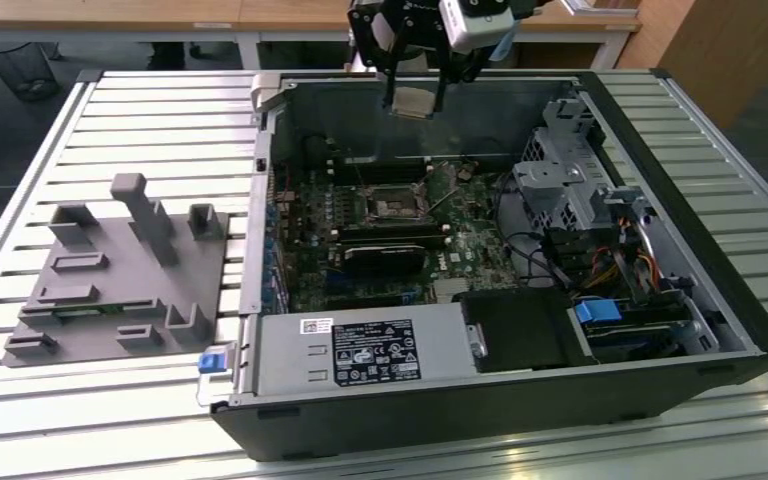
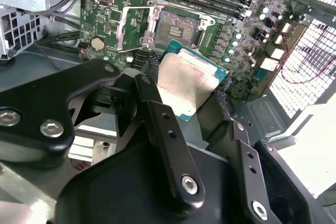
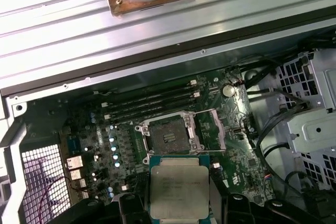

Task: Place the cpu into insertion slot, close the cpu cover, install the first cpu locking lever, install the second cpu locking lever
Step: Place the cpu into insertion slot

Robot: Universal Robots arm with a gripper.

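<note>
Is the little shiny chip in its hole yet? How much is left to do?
Nothing is finished yet. The gripper holds the cpu up in the air, not in the insertion slot, which sits empty. The cpu cover is swung open beside it, so placing, closing and both levers are all left.

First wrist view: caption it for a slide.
The black gripper holds the silvery-grey square cpu, the empty silver-rimmed square insertion slot on the green circuit board beyond it.

Slatted metal table (image 1: pixel 157 120) with open computer case (image 1: pixel 491 415) and grey fixture (image 1: pixel 104 300)
</note>
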